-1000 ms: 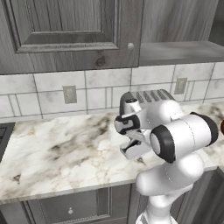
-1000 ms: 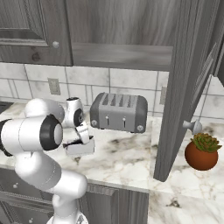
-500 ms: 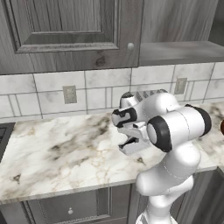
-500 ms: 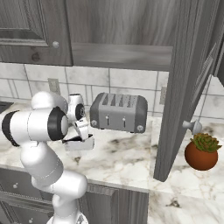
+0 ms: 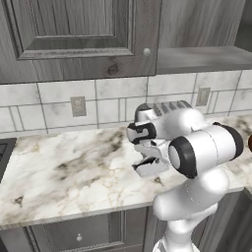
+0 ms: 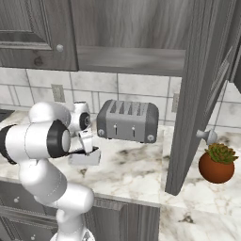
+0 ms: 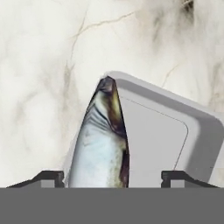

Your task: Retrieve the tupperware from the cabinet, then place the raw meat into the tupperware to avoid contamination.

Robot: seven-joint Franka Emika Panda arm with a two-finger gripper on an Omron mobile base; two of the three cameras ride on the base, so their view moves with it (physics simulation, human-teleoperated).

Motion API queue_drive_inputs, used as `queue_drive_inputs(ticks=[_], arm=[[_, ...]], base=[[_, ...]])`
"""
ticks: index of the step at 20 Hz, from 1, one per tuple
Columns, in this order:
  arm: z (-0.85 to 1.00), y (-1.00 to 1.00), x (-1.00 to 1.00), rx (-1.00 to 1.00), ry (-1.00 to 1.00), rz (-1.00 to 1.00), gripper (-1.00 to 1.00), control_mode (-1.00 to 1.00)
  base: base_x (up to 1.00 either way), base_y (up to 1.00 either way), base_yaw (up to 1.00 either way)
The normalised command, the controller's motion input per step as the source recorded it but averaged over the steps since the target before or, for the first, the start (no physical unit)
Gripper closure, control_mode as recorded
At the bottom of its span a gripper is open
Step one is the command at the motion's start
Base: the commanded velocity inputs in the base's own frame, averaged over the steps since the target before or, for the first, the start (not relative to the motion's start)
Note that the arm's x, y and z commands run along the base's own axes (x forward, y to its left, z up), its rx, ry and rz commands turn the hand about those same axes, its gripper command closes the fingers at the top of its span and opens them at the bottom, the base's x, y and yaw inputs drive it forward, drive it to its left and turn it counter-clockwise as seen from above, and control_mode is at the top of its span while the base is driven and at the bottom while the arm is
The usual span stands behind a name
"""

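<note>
The fish [image 7: 103,144] lies directly under my tool [image 7: 113,177], pointing straight away from it, its long axis running up the hand view from between my fingertips [image 7: 50,176] toward the far rim of the box [image 7: 175,135]. It sits over the left side of the box, its nose just at the box's far corner; I cannot tell whether it already rests on the floor of the box or hangs a little above it. My tool stands wide, the tips well apart to either side of the fish and not pressing on it, so I judge the fish to be let go. The box sits on the marble worktop [image 5: 64,172], just in front of the toaster [image 6: 127,120]. To the right, the cabinet [image 6: 197,84] door hangs open, with a potted plant [image 6: 216,162] beside it.
</note>
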Motion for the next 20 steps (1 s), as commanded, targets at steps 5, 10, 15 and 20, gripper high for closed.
queue_drive_inputs(ticks=[5,10,15,20], arm=[[0.06,-0.01,-0.28,0.00,-0.01,-0.05,-1.00,-1.00],[0.24,0.00,-0.04,0.00,0.01,-0.03,-1.00,-1.00],[0.45,0.00,0.00,0.00,0.03,-0.03,-1.00,-1.00],[0.14,-0.03,-0.39,0.00,0.02,-0.02,-1.00,-1.00]], base=[[0.00,0.00,0.00],[0.00,0.00,0.00],[0.00,0.00,0.00],[0.00,0.00,0.00]])
